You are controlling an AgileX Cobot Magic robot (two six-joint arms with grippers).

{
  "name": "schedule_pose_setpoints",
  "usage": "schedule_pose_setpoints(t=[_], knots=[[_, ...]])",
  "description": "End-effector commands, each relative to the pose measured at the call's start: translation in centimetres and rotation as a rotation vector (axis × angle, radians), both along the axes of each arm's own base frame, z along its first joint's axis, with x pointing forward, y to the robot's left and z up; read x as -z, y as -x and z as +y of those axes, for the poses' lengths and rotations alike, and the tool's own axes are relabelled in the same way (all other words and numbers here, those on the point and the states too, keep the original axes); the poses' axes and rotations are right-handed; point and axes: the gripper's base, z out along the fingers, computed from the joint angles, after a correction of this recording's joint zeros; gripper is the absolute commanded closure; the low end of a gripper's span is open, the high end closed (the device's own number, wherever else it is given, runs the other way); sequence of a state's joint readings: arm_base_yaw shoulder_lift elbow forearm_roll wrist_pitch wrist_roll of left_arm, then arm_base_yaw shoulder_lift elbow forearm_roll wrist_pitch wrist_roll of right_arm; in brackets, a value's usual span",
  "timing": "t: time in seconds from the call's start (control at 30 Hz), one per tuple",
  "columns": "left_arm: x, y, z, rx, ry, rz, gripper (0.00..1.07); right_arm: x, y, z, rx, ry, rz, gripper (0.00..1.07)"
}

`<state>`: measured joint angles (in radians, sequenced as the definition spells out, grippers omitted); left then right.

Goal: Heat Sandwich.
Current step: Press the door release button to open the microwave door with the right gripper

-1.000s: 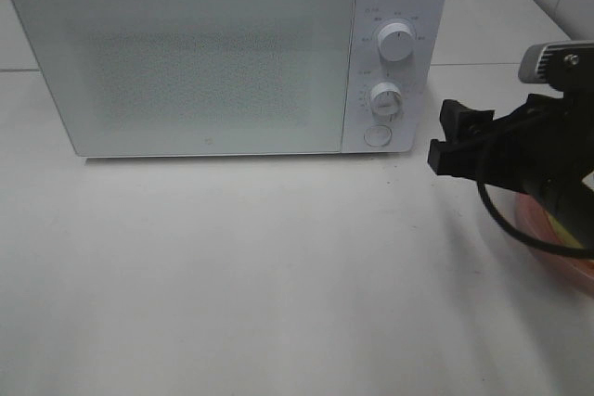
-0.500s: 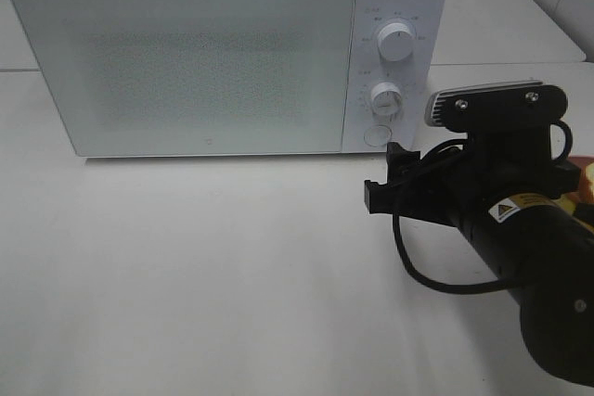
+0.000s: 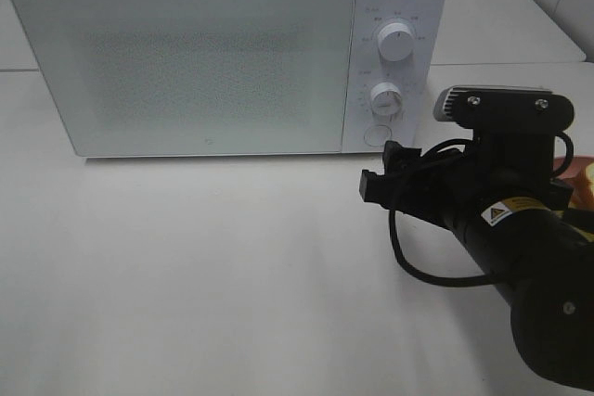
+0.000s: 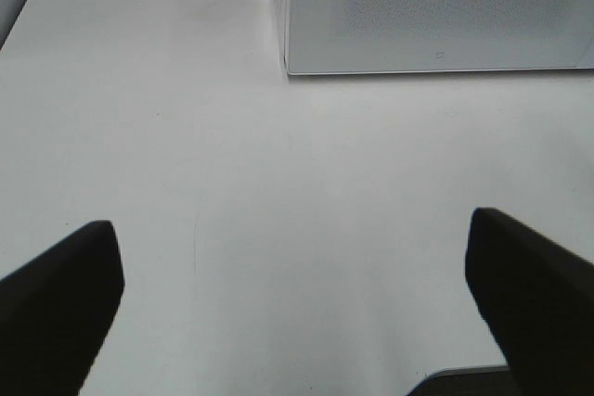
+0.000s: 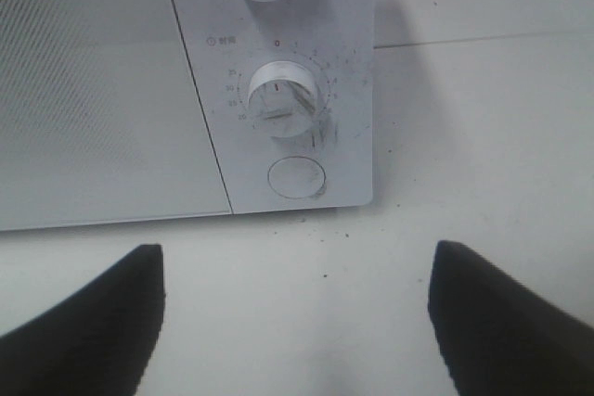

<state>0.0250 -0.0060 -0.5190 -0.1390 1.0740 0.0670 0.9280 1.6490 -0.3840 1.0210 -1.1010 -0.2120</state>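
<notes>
surface: plain white tabletop (image 3: 232,275), with pale tiled wall showing at the far right corner
appliance: boxy white microwave oven (image 3: 186,62) at the back of the tabletop, frosted door closed
controls: upper round white dial (image 3: 396,42), lower round white timer dial (image 3: 385,97) and a flat round white button (image 3: 377,134), stacked down the panel on the right of the door
right gripper (image 3: 382,170): black, at the end of the thick black right arm (image 3: 520,248), just in front of the panel's lower corner, aimed at the round button and lower dial but apart from them
right fingers: spread wide, nothing between them but bare tabletop
left gripper (image 4: 297,257): out of the high view; in its wrist view low over the tabletop, facing the microwave's near left corner, well apart from it
left fingers: spread wide, pinching nothing
sandwich (image 3: 585,181): only an orange-yellow sliver at the far right edge of the high view, behind the right arm, outside the microwave
</notes>
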Motion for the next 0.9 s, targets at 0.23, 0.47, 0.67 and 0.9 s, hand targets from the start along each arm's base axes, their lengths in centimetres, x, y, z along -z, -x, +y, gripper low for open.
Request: schedule_pose_setpoints(t=[0.23,0.47,0.67,0.9], knots=[[0.04,0.04,0.01,-0.006,0.004,-0.005,0.11,-0.08,-0.06,0.25,0.206,-0.608,0.039,0.32],[0.04,0.04,0.01,-0.006,0.004,-0.005,0.11,-0.08,-0.06,0.27,0.336,-0.987,0.065,0.32],[0.04,0.04,0.01,-0.006,0.004,-0.005,0.11,-0.08,-0.06,0.27,0.401,-1.173,0.078,0.35],[0.04,0.04,0.01,-0.006,0.004,-0.005,0.11,-0.08,-0.06,0.26,0.45,-1.311,0.087,0.57]])
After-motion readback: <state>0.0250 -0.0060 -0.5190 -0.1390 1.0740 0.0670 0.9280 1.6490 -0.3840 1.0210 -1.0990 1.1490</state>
